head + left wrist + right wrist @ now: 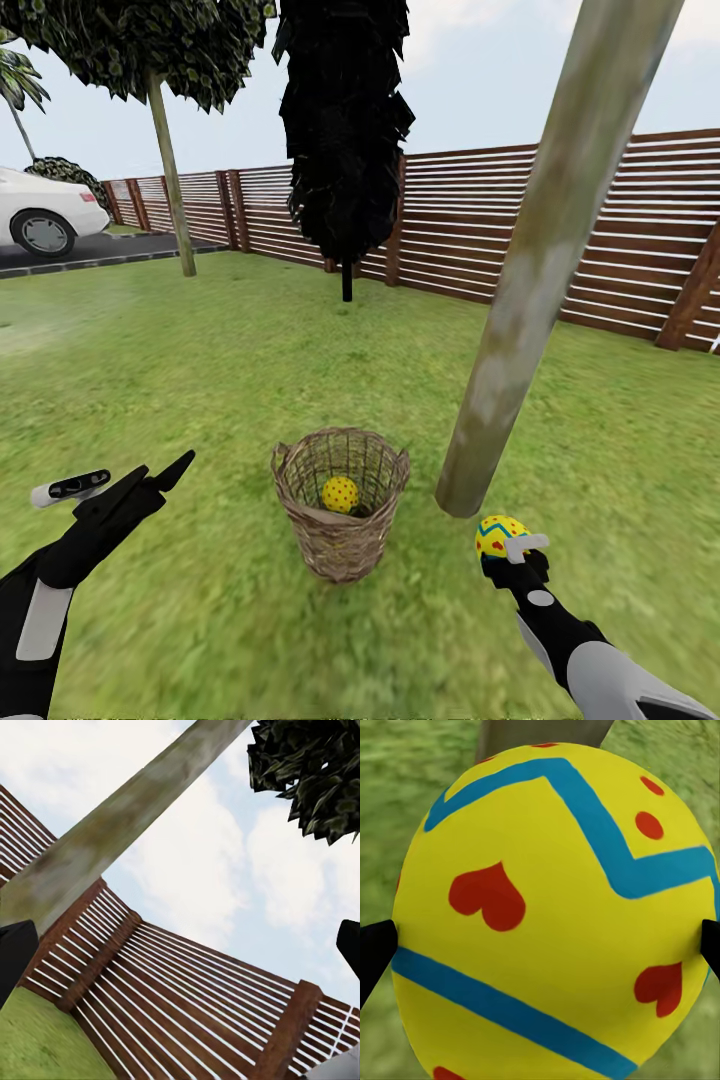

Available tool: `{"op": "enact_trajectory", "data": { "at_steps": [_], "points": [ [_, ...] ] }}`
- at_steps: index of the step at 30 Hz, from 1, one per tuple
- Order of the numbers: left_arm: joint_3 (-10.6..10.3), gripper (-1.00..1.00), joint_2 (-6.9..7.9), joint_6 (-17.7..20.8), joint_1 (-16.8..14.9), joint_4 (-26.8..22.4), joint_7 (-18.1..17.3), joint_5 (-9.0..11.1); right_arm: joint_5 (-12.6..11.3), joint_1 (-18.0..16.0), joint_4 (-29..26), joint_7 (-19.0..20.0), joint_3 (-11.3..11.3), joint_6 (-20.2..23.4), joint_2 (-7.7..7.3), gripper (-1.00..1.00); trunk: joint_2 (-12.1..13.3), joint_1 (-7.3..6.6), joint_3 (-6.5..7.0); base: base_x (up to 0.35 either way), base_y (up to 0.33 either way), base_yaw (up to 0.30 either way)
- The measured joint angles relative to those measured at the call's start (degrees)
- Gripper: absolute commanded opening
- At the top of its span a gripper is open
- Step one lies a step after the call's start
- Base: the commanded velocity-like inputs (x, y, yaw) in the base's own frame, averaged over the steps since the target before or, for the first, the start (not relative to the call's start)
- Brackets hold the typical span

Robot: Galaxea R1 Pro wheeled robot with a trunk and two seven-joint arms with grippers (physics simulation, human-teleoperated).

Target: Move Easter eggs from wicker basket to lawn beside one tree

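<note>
Green lawn (250, 360) spreads to a brown slatted fence (600, 220) that closes the garden; beyond the fence's far left end a white car (40, 215) stands on dark paving. A pale grey-beige trunk (540, 260) leans across the right of the head view, its foot on the grass just right of the basket and just beyond the right hand. The same trunk crosses the left wrist view (112, 832) against sky and fence. A black column-shaped tree (345, 120) stands near the fence in the middle, and a thinner leafy tree (170, 170) stands to the left.

On the lawn in front of the robot stands the wicker basket (340, 530), upright, with one egg (340, 494) visible inside; whether more lie under it I cannot tell.

The left hand (115, 480) hangs over the grass left of the basket, its fingers spread and holding nothing.

The right hand (508, 552) grips a second egg (500, 535) close to the trunk's foot; in the right wrist view that egg (555, 915) sits pinched between the two dark fingertips (375, 952), yellow with blue zigzags and red heart-like marks.
</note>
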Motion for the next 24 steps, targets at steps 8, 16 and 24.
{"op": "enact_trajectory", "data": {
  "at_steps": [8, 16, 24],
  "points": [
    [-0.01, 1.00, 0.00, 0.04, 0.00, 0.00, 0.01, 0.00, 0.05, 0.00, 0.41, -0.01, 0.02, 0.00, 0.00, -1.00, -3.21, 1.76, -1.44, 0.000, 0.000, 0.000],
    [-0.03, 1.00, 0.00, 0.04, 0.00, 0.02, 0.09, 0.00, 0.09, 0.00, 0.88, -0.01, 0.04, 0.01, 0.00, -1.00, -3.33, 1.97, -3.21, 0.000, 0.000, 0.000],
    [-0.04, 1.00, 0.00, 0.04, 0.00, 0.00, 0.43, -0.02, 0.09, 0.00, 0.88, -0.01, 0.01, 0.01, 0.00, -1.00, -3.44, 2.18, -4.98, 0.000, 0.000, 0.000]
  ]
}}
